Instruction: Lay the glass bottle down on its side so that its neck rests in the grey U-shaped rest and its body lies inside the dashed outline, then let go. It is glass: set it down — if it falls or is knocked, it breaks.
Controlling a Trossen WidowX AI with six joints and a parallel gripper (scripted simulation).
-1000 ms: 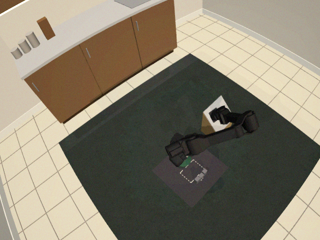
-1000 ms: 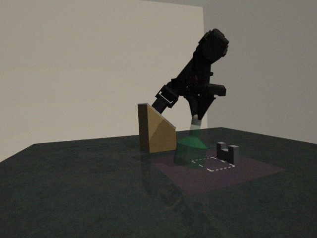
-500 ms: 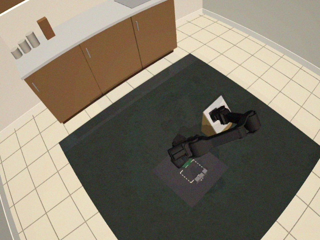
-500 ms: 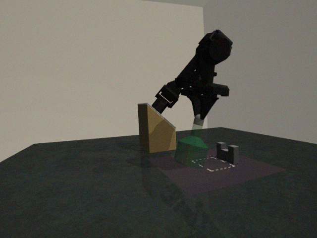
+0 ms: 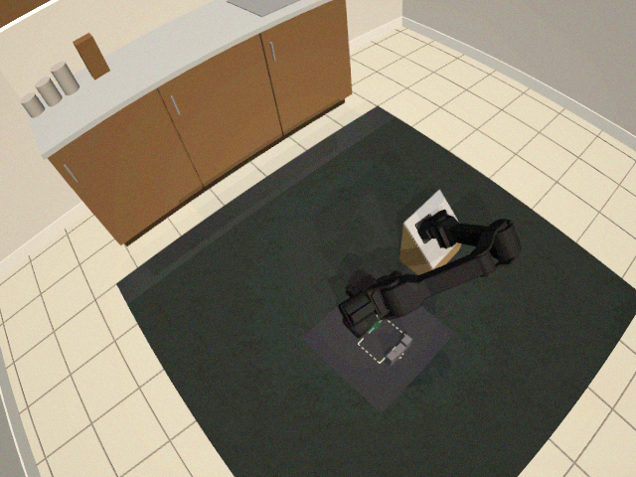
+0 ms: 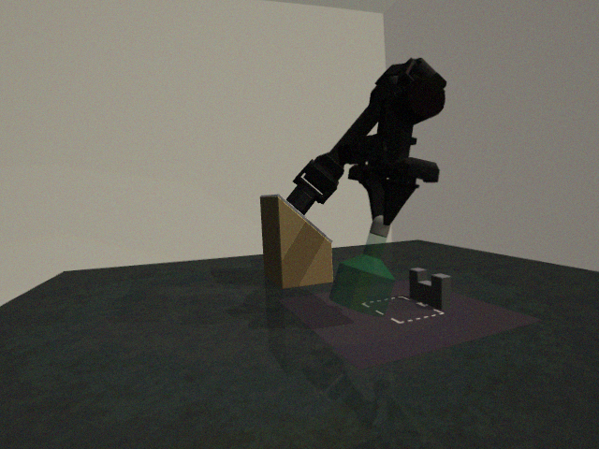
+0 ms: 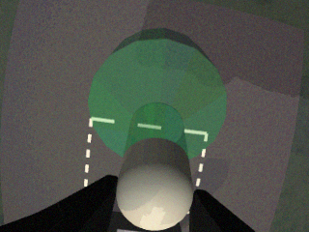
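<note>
From left to right, top view first: pale counter [image 5: 148,62] along the wall, with three canisters [image 5: 65,79] and a brown block [image 5: 92,57] on top. Then the dark surface [image 5: 246,349] [image 6: 145,362].

Exterior view: wooden wedge stand [image 5: 410,250] [image 6: 270,241] at left, black arm [image 5: 451,277] [image 6: 360,127] rising from its sloped face. Next, the green glass bottle [image 5: 375,326] [image 6: 363,284] [image 7: 157,72]: tilted, neither upright nor flat, pale-capped neck up and leaning right, body low over the purple mat [image 5: 380,390] [image 6: 367,348] [image 7: 43,97]. Base contact: can't tell.

Gripper [image 6: 380,222] [image 7: 154,192] around the neck top, pinching it from both sides. Fingertips hidden in top view.

Dashed outline [image 5: 369,353] [image 6: 420,319] [image 7: 87,153] on the mat, partly behind the bottle body in exterior view; body not laid inside. Farther right, grey U-shaped rest [image 5: 398,350] [image 6: 441,292] standing upright at the outline's far end, apart from the neck.
</note>
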